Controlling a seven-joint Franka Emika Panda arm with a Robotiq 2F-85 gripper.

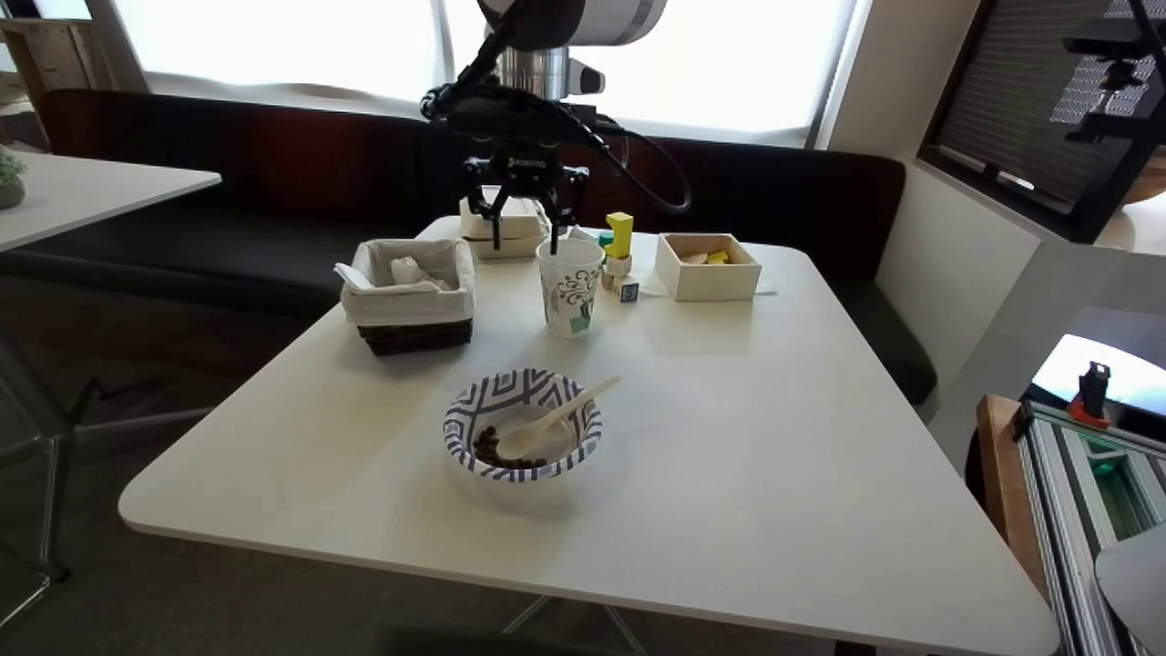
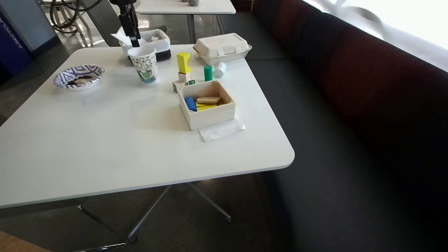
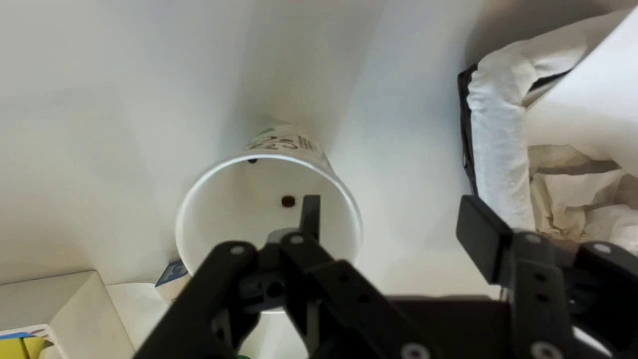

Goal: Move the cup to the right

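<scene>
Wrist view's got your gripper (image 3: 394, 227) wide, one finger (image 3: 311, 215) over the paper cup (image 3: 249, 202), looks like you're lining up a rim pinch: lower, then squeeze gently

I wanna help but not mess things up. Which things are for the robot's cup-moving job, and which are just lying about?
For the job:
white cup with dark curly markings
open gripper

Just lying about:
patterned bowl
pale spoon
lined basket
lidded container
wooden box
yellow block
green block
white paper
</scene>
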